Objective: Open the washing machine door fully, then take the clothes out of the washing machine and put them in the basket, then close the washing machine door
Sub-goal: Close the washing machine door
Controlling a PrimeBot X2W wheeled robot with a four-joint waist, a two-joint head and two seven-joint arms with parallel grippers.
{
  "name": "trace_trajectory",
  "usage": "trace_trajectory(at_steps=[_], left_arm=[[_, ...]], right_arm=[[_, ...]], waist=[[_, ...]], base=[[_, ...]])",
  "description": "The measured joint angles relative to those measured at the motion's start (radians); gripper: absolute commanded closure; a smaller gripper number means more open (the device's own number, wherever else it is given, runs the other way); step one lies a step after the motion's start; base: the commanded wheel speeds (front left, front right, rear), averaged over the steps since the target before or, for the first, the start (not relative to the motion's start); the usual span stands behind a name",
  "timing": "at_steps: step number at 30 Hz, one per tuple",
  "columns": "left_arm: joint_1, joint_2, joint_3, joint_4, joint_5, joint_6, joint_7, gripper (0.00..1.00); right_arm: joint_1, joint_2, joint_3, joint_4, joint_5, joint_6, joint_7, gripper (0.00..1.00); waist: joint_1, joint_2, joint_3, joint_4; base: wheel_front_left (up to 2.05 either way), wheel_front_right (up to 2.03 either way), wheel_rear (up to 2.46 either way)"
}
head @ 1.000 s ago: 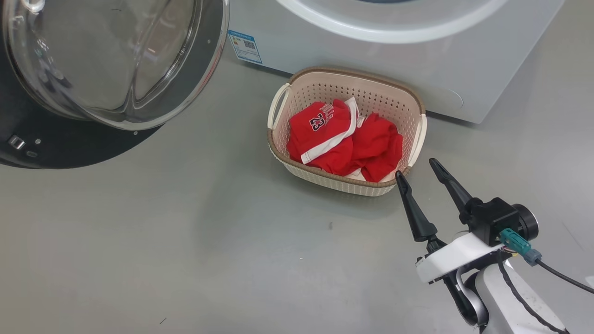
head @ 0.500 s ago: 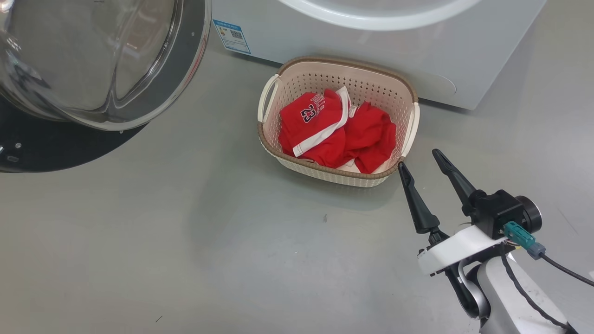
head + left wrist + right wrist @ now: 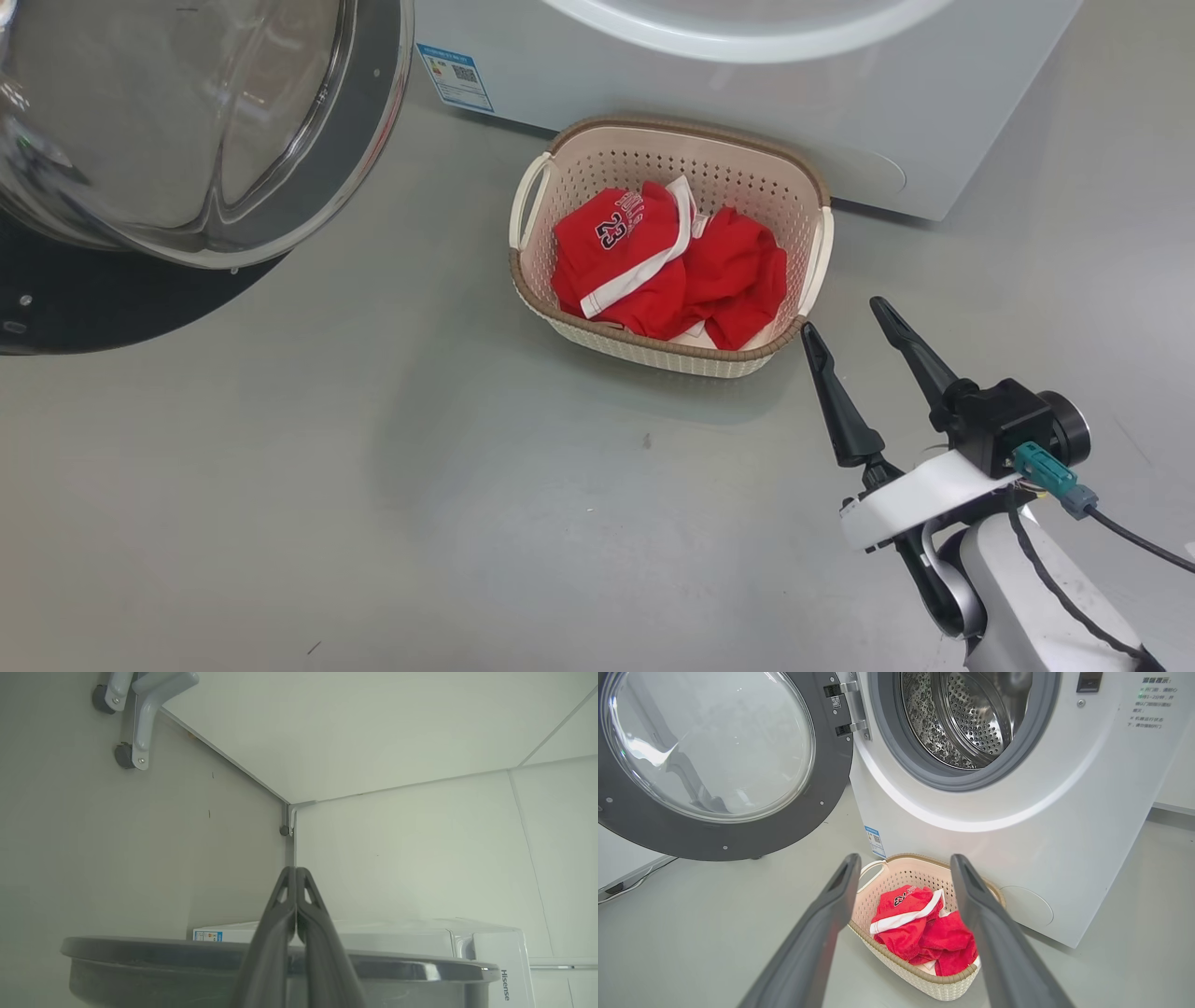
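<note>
Bright, even, diffuse light; soft shadow on floor (image 3: 373,467) before basket (image 3: 672,353); glare patches on washing machine door (image 3: 710,742) glass; right gripper (image 3: 904,858) blurred up close, frame edges bowed.

washing machine door (image 3: 187,131): cut by left edge | label (image 3: 455,77): print too small | clothes (image 3: 653,271): bunched, perhaps two

Showing two long, tapering black fingers (image 3: 840,411) on the right gripper (image 3: 842,315); just behind them, wearing a white bracket (image 3: 920,499), black block (image 3: 994,425) and teal connector (image 3: 1038,465) trailing black cable (image 3: 1139,555).
</note>
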Motion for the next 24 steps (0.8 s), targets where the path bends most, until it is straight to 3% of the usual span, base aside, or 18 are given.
trace_trajectory(at_steps=[24], left_arm=[[-0.054,0.016,-0.043,0.109,-0.032,0.005,0.165,1.0]], right_arm=[[-0.013,0.0,-0.001,0.015,0.001,0.0,0.0,0.0]], waist=[[0.0,0.0,-0.007,-0.005]], base=[[0.0,0.0,0.0]])
